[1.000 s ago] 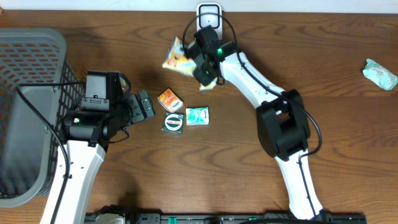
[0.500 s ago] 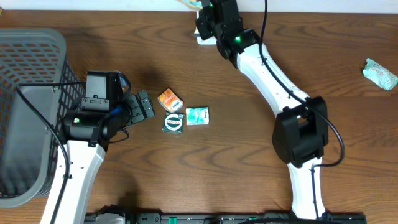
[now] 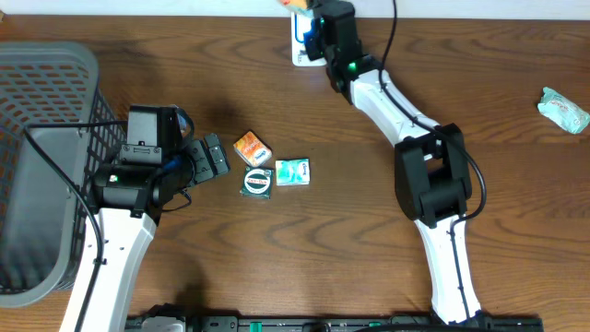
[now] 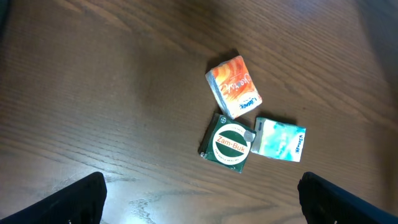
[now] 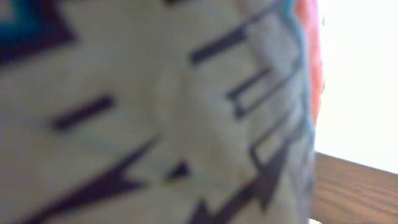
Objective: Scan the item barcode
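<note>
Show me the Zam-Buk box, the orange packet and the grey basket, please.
Zam-Buk box (image 4: 231, 144): left wrist view, on its round white logo.
orange packet (image 4: 233, 87): left wrist view, middle of its top face.
grey basket (image 3: 46, 92): overhead view, on its mesh wall.

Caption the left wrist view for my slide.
Open left gripper above an orange packet, a green Zam-Buk box and a teal packet.

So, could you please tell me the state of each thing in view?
Packet: held up near the scanner.
Right fingers: shut on the packet.
Left fingers: open, empty.
Orange pack: lying flat, untouched.
Green box: lying flat, untouched.
Teal pack: lying flat, untouched.
</note>
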Tool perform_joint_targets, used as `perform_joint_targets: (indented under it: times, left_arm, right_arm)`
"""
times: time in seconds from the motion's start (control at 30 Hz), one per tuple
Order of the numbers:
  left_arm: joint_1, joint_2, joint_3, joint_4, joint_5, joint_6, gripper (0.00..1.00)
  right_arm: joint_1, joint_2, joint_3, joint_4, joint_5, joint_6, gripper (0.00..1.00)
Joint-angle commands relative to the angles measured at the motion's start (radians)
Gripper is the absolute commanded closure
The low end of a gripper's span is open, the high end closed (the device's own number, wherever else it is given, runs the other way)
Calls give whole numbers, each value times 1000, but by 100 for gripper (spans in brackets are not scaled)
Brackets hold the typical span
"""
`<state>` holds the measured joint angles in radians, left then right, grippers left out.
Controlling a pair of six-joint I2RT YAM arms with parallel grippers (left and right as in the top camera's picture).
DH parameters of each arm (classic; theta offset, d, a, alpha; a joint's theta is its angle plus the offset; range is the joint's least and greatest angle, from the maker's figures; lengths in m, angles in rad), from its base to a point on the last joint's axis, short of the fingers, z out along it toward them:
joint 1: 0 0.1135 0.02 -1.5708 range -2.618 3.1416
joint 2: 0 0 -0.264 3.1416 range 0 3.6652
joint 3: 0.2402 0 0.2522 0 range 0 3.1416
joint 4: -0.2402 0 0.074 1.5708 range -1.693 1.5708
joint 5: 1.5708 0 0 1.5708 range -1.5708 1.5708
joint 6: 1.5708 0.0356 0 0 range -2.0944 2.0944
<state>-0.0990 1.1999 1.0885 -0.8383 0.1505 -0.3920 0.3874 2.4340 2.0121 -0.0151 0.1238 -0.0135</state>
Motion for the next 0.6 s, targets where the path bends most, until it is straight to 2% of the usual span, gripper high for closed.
perform_joint_targets:
  times: [0.0, 0.13, 0.3, 0.57]
  left_arm:
    - [6, 2, 9, -3, -13, 3, 2]
    - [6, 2, 9, -3, -13, 3, 2]
    - [6, 2, 9, -3, -13, 3, 2]
    - [6, 2, 9, -3, -13, 3, 2]
  right_arm:
    - [-18, -32, 10, 10, 16, 30, 99]
    - [-38, -60, 10, -16, 18, 90, 99]
    - [-113, -135, 10, -61, 17, 231, 99]
    - [-321, -218, 10, -341, 70, 237, 99]
